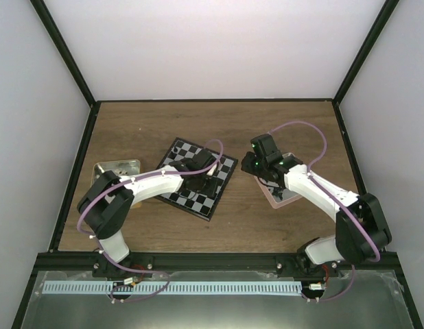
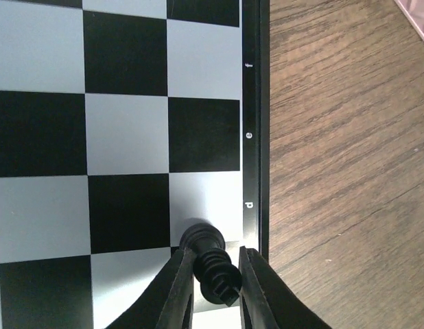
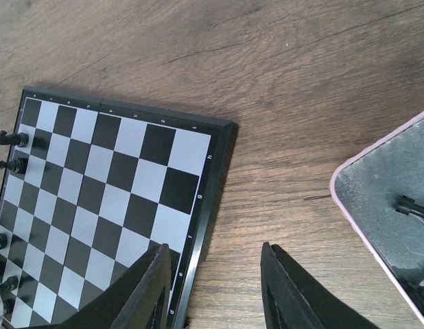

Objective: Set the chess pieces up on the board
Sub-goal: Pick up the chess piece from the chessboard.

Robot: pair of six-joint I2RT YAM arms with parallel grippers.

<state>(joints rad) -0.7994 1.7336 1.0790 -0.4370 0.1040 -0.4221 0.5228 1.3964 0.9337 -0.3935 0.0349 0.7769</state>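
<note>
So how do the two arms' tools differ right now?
The left tool is closed around a black chess piece at the board's lettered edge; the right tool is open, with nothing between its fingers. The left tool is over the board; the right tool hangs over the table, between the board and the pink tray. Both have two dark fingers.

white walls (image 1: 212, 48), wooden table (image 1: 267, 226), black frame (image 1: 65, 51)

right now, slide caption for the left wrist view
Left hand pinches a black chess piece at the board edge
</note>
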